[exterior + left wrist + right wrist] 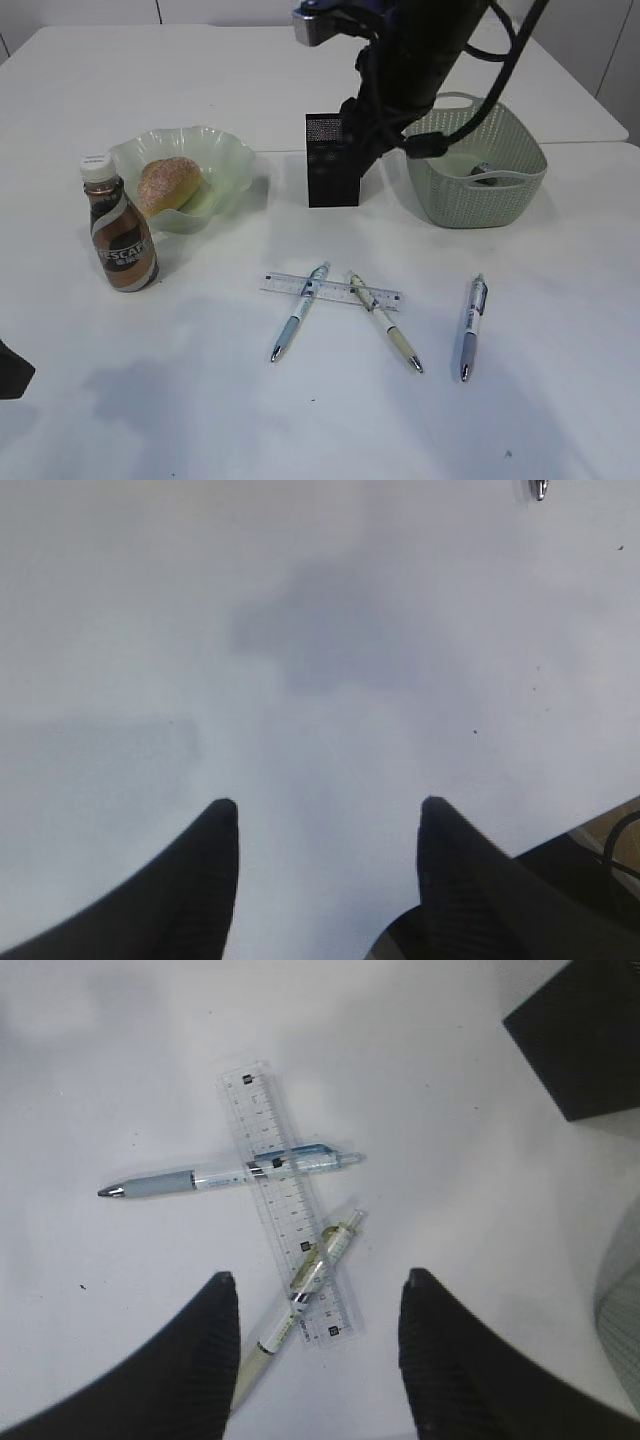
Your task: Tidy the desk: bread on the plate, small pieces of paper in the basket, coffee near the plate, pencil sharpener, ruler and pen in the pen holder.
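Note:
The bread [168,184] lies on the green plate [235,150]. The coffee bottle [118,230] stands just left of and in front of the plate. The black pen holder [332,160] stands mid-table. A clear ruler [330,291] lies across a blue pen [300,312] and a yellow-green pen [385,322]; a third pen [472,314] lies to the right. My right gripper [315,1280] is open and empty, above the ruler [285,1195], blue pen [230,1172] and yellow-green pen [305,1280]. My left gripper [328,805] is open and empty over bare table.
The green basket [480,190] stands at the right with a small dark object [484,174] inside. My right arm [400,80] hangs in front of the pen holder and basket. A pen tip [538,488] shows at the top of the left wrist view.

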Controlling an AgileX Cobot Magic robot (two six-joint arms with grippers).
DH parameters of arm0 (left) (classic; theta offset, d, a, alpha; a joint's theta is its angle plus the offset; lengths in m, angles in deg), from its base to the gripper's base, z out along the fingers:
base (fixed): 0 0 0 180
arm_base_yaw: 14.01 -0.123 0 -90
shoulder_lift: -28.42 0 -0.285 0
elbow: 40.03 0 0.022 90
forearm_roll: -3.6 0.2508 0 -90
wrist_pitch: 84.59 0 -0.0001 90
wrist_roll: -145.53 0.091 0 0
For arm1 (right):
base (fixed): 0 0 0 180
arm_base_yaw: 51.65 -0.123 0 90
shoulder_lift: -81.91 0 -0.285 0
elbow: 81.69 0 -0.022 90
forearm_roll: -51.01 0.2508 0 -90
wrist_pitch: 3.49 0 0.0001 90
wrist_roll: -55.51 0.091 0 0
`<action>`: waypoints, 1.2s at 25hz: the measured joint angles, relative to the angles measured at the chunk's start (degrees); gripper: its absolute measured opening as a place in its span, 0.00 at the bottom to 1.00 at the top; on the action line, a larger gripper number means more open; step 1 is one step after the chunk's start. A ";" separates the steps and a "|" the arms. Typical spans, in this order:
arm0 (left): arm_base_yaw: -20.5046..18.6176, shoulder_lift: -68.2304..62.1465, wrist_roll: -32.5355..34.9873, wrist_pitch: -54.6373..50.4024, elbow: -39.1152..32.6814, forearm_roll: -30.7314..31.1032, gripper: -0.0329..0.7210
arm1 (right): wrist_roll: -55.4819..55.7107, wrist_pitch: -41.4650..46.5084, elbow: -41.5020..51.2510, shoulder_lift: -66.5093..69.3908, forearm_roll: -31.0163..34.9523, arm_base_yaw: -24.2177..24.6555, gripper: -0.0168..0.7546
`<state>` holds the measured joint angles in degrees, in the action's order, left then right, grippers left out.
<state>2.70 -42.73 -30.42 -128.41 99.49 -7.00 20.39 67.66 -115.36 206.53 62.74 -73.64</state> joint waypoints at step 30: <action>0.00 0.00 0.00 0.90 0.00 0.00 0.58 | -11.74 -6.14 0.02 11.49 4.87 -5.75 0.62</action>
<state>2.70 -42.73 -30.42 -127.51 99.49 -7.00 8.65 61.52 -115.33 218.02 67.61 -79.40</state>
